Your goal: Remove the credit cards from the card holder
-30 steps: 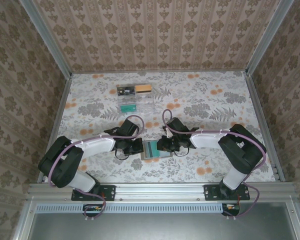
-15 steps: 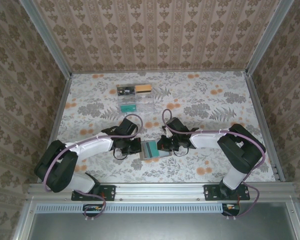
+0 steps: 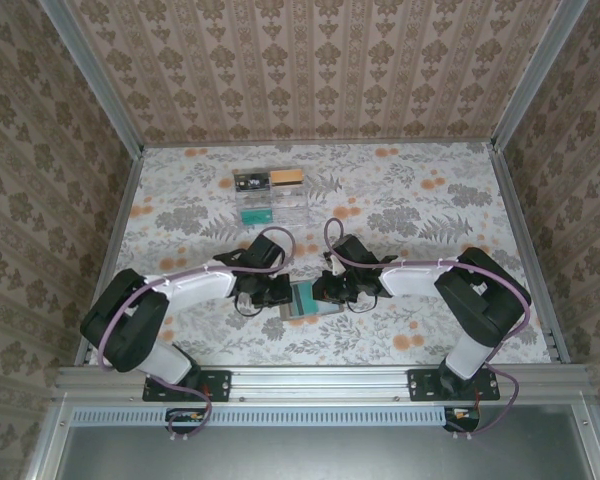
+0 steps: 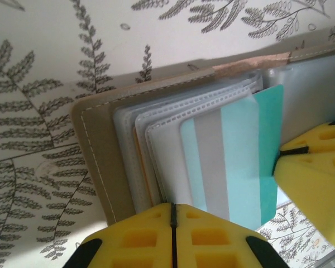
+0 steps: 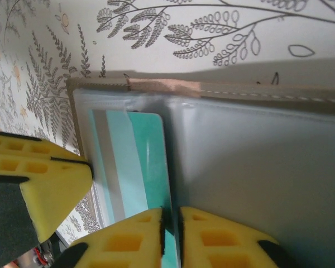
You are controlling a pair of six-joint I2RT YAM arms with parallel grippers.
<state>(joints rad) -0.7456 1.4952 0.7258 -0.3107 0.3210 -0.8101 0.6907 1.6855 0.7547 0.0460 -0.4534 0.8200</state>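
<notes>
The card holder (image 3: 302,300) lies open on the flowered table between my two grippers; its tan cover (image 4: 100,156) and grey pocket panel (image 5: 257,167) show close up. A teal credit card (image 4: 240,156) with a grey stripe sticks partway out of the clear sleeves. My right gripper (image 3: 320,292) is slightly open at that card's edge (image 5: 148,162), its jaws (image 5: 171,215) around the thin plastic. From the other side my left gripper (image 3: 280,296) is shut, its joined tips (image 4: 173,207) touching the sleeves' edge. Each wrist view catches the other gripper's yellow finger (image 4: 312,173) (image 5: 50,184).
A clear plastic tray (image 3: 272,195) stands at the back centre-left with a dark item, a tan item and something teal in it. Metal frame rails (image 3: 520,240) and patterned walls bound the table on three sides. Both arm bases sit at the near edge.
My left gripper has barely moved, up against the holder's left side. The right gripper and the holder stay about where they were.
</notes>
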